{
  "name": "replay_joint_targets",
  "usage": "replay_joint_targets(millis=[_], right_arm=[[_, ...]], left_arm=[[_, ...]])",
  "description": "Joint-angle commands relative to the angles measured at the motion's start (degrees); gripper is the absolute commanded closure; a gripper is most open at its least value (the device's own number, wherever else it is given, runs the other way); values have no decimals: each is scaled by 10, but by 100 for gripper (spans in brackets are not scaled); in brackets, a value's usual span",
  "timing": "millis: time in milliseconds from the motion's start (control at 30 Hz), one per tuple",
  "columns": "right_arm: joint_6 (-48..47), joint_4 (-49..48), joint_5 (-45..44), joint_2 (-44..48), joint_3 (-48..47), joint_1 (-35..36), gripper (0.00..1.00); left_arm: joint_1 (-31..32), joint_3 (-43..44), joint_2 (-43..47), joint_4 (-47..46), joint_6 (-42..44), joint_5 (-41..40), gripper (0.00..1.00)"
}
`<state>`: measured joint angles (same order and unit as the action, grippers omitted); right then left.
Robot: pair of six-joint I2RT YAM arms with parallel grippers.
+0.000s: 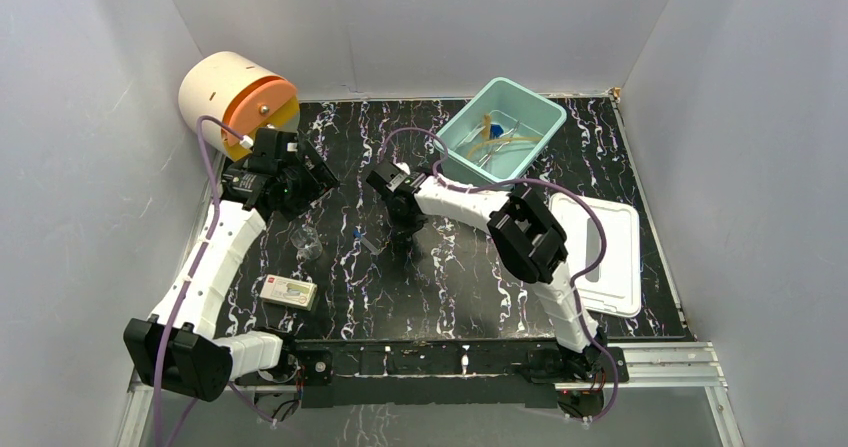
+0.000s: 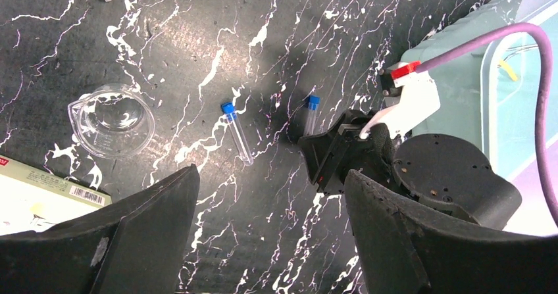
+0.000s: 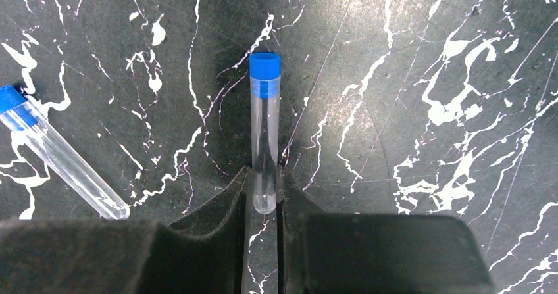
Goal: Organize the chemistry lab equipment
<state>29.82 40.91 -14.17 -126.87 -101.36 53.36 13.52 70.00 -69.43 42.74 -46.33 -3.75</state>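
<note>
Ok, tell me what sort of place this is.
Probably a robot test cell staged as a chemistry bench: plain grey walls around a black marble-patterned tabletop, two white robot arms at its near edge, a blue-capped clear test tube and a small clear beaker.

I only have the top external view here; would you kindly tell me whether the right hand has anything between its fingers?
Observer: Yes. The right wrist view shows the right hand closed on the rounded end of a clear tube with a blue cap, which lies flat on the black marbled table.
Operator: Is that the only such tube?
Observer: No. A second blue-capped clear tube lies apart from it, between the held one and the small round clear beaker.
Operator: And the left hand?
Observer: The left hand is open, with nothing between its fingers.
</note>
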Motion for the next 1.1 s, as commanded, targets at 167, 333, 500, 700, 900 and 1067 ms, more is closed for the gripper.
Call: replay_joint_targets(millis=[167, 333, 500, 700, 900, 1067], right_arm=[[-8, -135, 4, 115, 98, 0, 88], [-8, -223, 8, 196, 170, -5, 87], [-20, -307, 34, 266, 232, -4, 87], [-38, -381, 86, 322, 273, -5, 87], [-49, -395, 118, 330, 277, -4, 88], [-51, -404, 138, 328, 278, -4, 88]], left_arm=[[-10, 4, 18, 11, -5, 35, 19], [-10, 6, 14, -15, -2, 93, 17], [-10, 1, -5, -74, 10, 216, 15], [-10, -4, -45, -123, 18, 313, 26], [-10, -22, -65, -192, -13, 372, 35], [-10, -37, -82, -190, -13, 374, 46]])
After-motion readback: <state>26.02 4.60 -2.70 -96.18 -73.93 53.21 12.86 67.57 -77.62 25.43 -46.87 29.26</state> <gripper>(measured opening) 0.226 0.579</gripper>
